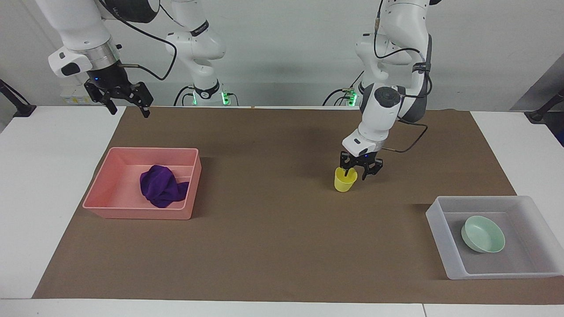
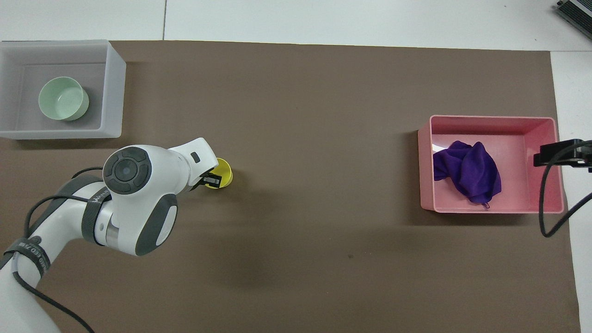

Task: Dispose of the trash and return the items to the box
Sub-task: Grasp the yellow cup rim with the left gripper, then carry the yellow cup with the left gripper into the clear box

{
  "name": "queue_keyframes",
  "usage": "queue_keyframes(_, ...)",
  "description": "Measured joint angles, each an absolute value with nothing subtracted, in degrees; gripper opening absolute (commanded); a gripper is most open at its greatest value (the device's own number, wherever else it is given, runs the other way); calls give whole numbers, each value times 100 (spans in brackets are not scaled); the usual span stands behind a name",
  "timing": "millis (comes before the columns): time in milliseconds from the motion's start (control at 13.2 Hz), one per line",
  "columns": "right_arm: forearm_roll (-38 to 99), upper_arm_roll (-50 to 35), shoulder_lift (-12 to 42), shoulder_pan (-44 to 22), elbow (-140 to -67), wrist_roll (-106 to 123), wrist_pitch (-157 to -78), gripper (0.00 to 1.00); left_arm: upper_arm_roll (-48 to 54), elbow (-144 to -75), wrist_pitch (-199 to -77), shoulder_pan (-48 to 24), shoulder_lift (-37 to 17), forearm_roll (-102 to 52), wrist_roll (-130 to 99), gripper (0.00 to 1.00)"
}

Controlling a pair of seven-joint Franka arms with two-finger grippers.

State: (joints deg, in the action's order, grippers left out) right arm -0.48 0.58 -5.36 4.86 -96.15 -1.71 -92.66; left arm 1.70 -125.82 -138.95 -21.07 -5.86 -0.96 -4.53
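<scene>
The yellow cup (image 1: pixel 345 182) (image 2: pixel 225 171) stands upright on the brown mat toward the left arm's end. My left gripper (image 1: pixel 356 175) (image 2: pixel 210 179) is down at its rim, one finger inside the cup and one outside with a gap left, so the jaws are still open. The purple rag (image 1: pixel 162 186) (image 2: pixel 467 171) lies in the pink tray (image 1: pixel 132 211) (image 2: pixel 490 121). The mint-green bowl (image 1: pixel 483 234) (image 2: pixel 62 98) sits in the translucent box (image 1: pixel 440 237) (image 2: pixel 113 92). My right gripper (image 1: pixel 125 111) (image 2: pixel 562 154) waits open, raised over the mat's corner beside the pink tray.
A brown mat (image 1: pixel 273 229) covers most of the white table. The box stands at the left arm's end, farther from the robots than the cup. The pink tray stands at the right arm's end.
</scene>
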Motion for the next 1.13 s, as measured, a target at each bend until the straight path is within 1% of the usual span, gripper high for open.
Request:
queue_keyframes(604, -48, 58, -536, 485, -9627, -171, -9266, 100, 128, -12511, -13832, -2129, -545, -114, -461, 0)
queue_keyframes(831, -48, 57, -536, 484, -9629, -171, -9266, 100, 39, -12126, -13473, -2043, -499, -111, -461, 0)
queue_keyframes(1133, -48, 53, -536, 466, -9647, -172, -9266, 100, 2, -11603, -13370, -1444, -515, -104, -125, 0)
